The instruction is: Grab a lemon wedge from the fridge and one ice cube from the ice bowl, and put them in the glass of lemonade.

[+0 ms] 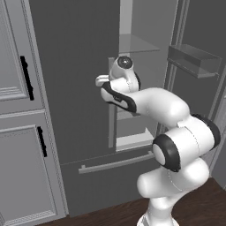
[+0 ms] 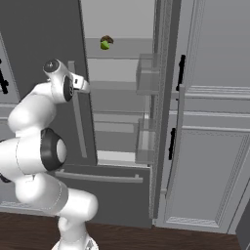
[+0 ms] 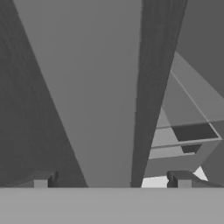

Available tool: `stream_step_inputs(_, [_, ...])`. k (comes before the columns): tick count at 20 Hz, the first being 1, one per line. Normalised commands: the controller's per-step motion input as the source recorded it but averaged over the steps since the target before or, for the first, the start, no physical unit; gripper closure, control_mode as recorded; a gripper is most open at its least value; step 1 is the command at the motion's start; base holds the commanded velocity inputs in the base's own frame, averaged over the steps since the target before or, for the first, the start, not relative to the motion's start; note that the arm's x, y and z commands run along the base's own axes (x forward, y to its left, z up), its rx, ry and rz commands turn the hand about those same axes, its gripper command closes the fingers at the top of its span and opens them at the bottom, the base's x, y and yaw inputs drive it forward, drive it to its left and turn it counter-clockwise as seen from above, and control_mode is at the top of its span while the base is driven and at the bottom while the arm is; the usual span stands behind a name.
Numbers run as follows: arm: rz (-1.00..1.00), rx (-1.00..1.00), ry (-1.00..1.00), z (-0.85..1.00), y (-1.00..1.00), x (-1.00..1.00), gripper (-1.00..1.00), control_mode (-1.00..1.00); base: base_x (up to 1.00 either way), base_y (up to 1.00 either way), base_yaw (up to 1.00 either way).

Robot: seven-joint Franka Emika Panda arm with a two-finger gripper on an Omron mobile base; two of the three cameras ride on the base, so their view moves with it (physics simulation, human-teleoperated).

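Observation:
The fridge (image 1: 75, 66) has its left door closed and its right door swung open, showing pale shelves (image 2: 119, 93). The lemon wedge (image 2: 105, 43), small and yellow-green, lies on an upper shelf inside. My gripper (image 3: 113, 180) is up against the left door's long light grey handle (image 3: 100, 105). It is open, one fingertip (image 3: 43, 179) on each side of the handle, which runs between them. In the right base view the hand (image 2: 66, 80) sits at the top of that handle (image 2: 78, 122). The ice bowl and the glass of lemonade are out of view.
Grey panelled cabinets with black handles flank the fridge (image 1: 17, 88) (image 2: 210, 146). The open right door carries clear bins (image 1: 194, 59) that jut out. The bottom drawer has a horizontal bar handle (image 1: 114, 163). Dark wood floor (image 1: 194, 203) lies below.

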Motion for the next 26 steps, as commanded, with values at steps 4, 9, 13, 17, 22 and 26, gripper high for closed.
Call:
stream_step_inputs(4, [0.0, -0.02, 0.0, -0.27, 0.15, 0.28, -1.0, -1.0, 0.0, 0.0, 0.0])
stream_step_inputs(9, [0.0, -0.01, 0.0, -0.44, 0.08, 0.38, -1.0, -1.0, 0.0, 0.0, 0.0])
stream_step_inputs(13, [0.0, -0.01, -0.02, -0.46, 0.11, 0.42, -1.0, -1.0, 0.0, 0.0, 0.0])
stream_step_inputs(17, [0.0, 0.0, 0.01, -0.09, 0.17, 0.18, 1.0, -1.0, 0.0, 0.0, 0.0])
stream_step_inputs(22, [0.0, -0.01, 0.01, -0.09, 0.23, 0.09, 1.0, -1.0, 0.0, 0.0, 0.0])
stream_step_inputs(26, [-0.01, 0.0, 0.0, -0.24, 0.19, 0.03, 1.0, -1.0, 0.0, 0.0, 0.0])
